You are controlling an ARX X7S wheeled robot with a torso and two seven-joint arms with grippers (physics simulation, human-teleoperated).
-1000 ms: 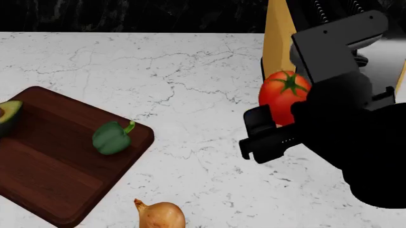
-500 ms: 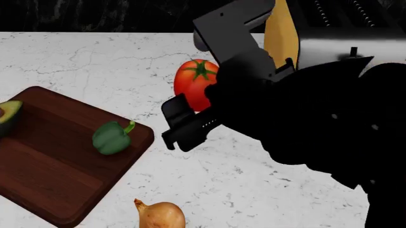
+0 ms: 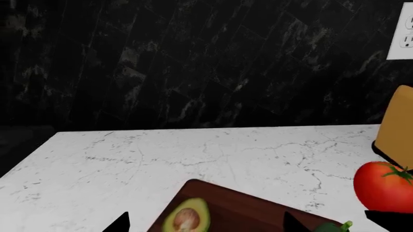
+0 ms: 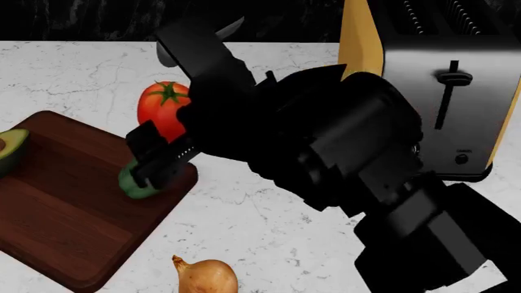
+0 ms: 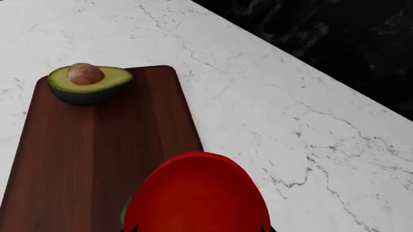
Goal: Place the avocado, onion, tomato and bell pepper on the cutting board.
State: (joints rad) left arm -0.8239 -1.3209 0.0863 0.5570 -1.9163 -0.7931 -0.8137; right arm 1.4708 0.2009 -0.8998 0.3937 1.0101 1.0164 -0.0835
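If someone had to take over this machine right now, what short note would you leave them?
Right claw: shut on the tomato, carried by the cutting board's right corner.
Left claw: only the fingertips in sight, in its wrist view.
Done: avocado and bell pepper are on the board.
Left: set the tomato down on a bare part of the board, then fetch the onion from the marble counter.

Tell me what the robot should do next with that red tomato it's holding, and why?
Probably carry the tomato a little further over the cutting board and lower it onto bare wood between the avocado and bell pepper. The right gripper holds it near the board's edge, close above the pepper.
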